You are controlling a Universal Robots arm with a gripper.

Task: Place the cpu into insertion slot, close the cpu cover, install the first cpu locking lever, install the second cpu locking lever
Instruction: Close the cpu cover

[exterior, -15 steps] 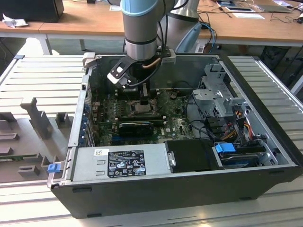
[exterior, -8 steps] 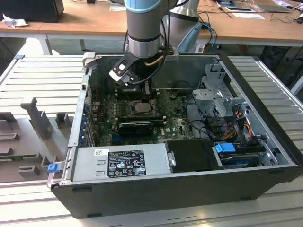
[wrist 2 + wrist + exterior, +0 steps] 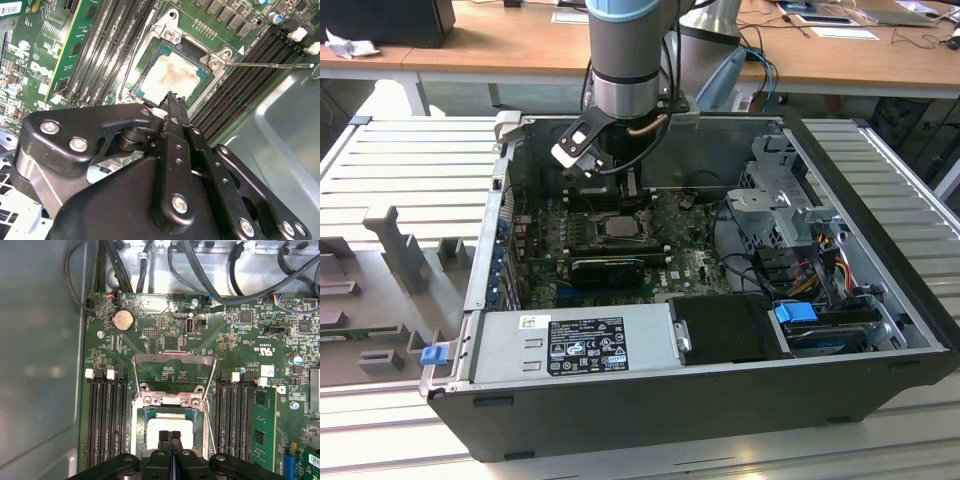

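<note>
The cpu [image 3: 172, 74] lies flat in the insertion slot [image 3: 617, 226], its pale metal face up; the first wrist view has it as the cpu [image 3: 170, 423]. My gripper [image 3: 172, 96] is shut with nothing between its fingers, and its tip hangs just over the chip's near edge, as at the gripper [image 3: 170, 434]. The cpu cover [image 3: 175, 358] is swung open, back from the socket on its hinge. A thin wire locking lever [image 3: 270, 64] juts out to one side of the socket, and another lever [image 3: 131, 57] runs along the opposite side.
Long black memory slots [image 3: 105, 415] flank the socket on both sides. A green card [image 3: 264, 425] stands beside them. Black cables [image 3: 240, 270] hang across the case's far wall. The power supply [image 3: 580, 345] and drive cage [image 3: 780, 200] fill the rest of the open case.
</note>
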